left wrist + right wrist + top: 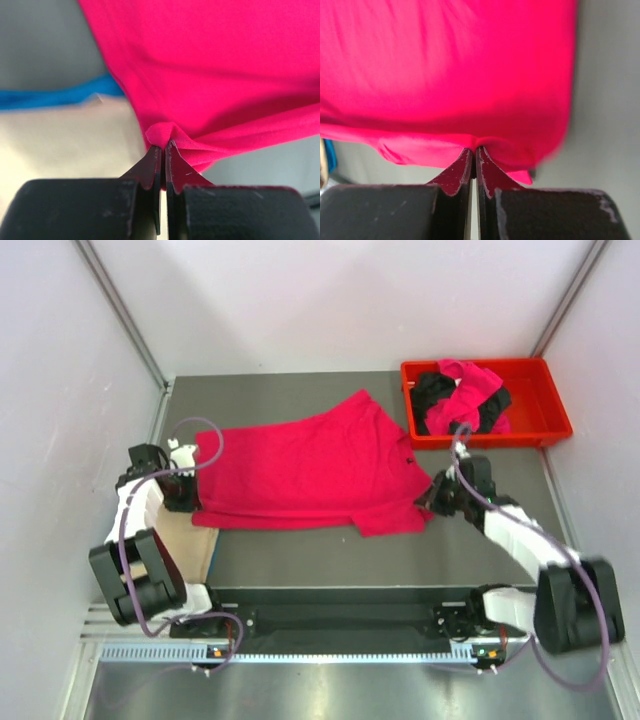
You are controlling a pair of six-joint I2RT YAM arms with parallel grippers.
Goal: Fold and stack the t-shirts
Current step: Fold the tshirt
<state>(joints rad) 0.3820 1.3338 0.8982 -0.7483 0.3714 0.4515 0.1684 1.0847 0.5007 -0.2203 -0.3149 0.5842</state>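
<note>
Closest in, the left gripper (163,147) is pinched tight on a fold of the spread pink t-shirt (300,470) at its 9 o'clock edge, arm bent low over a tan shirt (190,540). The right gripper (474,150), forearm reaching forward, is clamped on the shoulder at 4 o'clock. At the table's 1 o'clock, a red tray (538,405) holds a crumpled black shirt (432,400) and another pink shirt (478,382).

This is looking like a robot lab booth: white panels (330,300) and metal posts (122,312) are enclosing a grey table (300,552).
</note>
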